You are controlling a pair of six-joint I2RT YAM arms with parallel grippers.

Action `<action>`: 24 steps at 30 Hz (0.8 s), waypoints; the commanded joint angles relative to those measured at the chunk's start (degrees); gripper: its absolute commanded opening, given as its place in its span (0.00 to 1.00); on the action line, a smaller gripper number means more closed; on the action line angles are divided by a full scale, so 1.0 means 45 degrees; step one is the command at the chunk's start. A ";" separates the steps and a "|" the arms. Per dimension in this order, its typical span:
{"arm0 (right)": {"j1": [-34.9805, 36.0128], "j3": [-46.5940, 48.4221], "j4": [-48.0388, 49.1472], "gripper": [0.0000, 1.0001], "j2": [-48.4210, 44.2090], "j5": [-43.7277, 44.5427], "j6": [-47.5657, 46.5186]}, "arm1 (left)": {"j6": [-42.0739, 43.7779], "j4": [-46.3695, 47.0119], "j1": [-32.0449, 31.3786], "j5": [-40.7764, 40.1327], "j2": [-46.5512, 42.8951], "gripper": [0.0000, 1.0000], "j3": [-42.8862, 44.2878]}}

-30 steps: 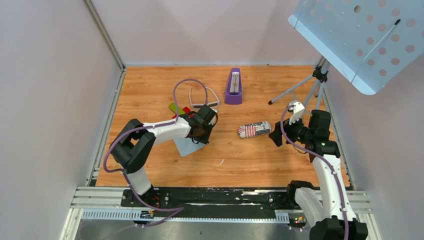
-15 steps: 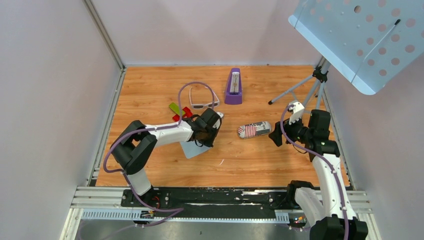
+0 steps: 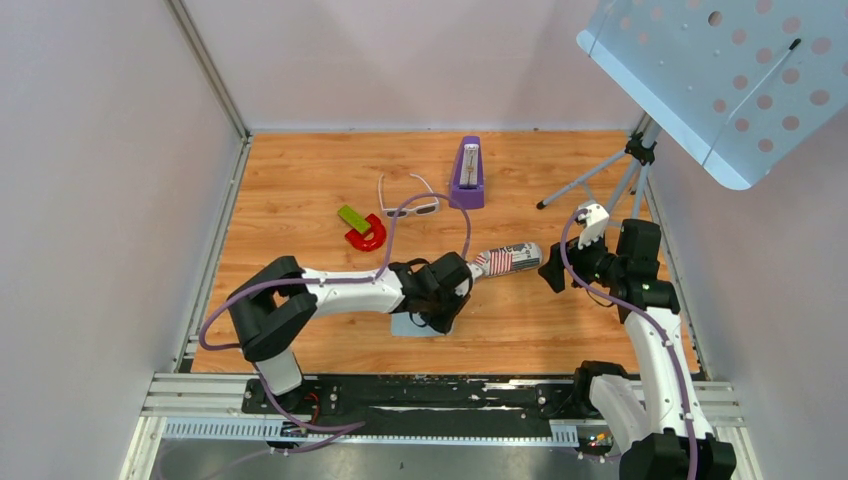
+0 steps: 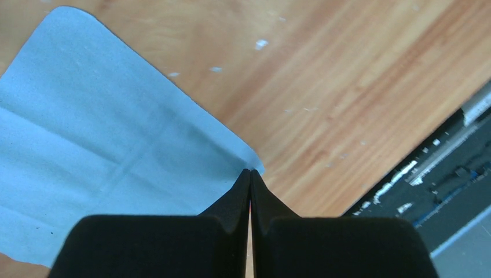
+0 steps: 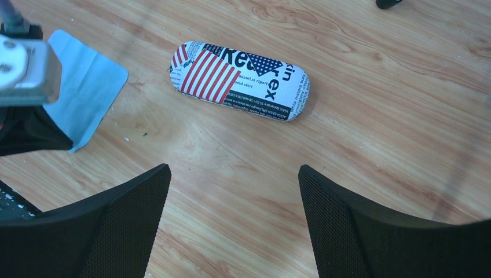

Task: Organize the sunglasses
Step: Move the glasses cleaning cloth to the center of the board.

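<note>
The sunglasses [image 3: 410, 208] lie open at the back of the desk [image 3: 300, 170], just beside the purple metronome [image 3: 467, 172] — well apart from both arms. They look light and thin, I think, and easy to snap or scratch. The best spot to grab is likely the white bit between the dark lenses, not a skinny arm.

The left pincer [image 4: 250, 179] is squeezed tight at a corner of the blue cloth [image 4: 104, 145] and seems to nip it. That arm lies low, stretched across to the middle.

The right pincer [image 5: 233, 185] is wide open and holds nothing — it points at the flag case [image 5: 240, 81], with its arm bent up.
</note>
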 commanded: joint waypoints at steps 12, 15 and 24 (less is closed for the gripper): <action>-0.0187 0.0124 -0.0162 0.86 -0.0309 0.0030 -0.0416 | 0.1132 -0.3476 -0.0847 -0.1651 -0.1933 0.55 0.2587; -0.0041 0.0917 -0.1059 0.86 -0.0131 -0.1156 -0.1628 | 0.1573 -0.4754 0.0586 -0.1535 -0.2743 0.58 0.3304; 0.4929 0.3548 -0.2832 0.76 0.3869 -0.0358 -0.3122 | 0.1823 -0.4798 0.4882 -0.0521 -0.3081 0.51 0.2210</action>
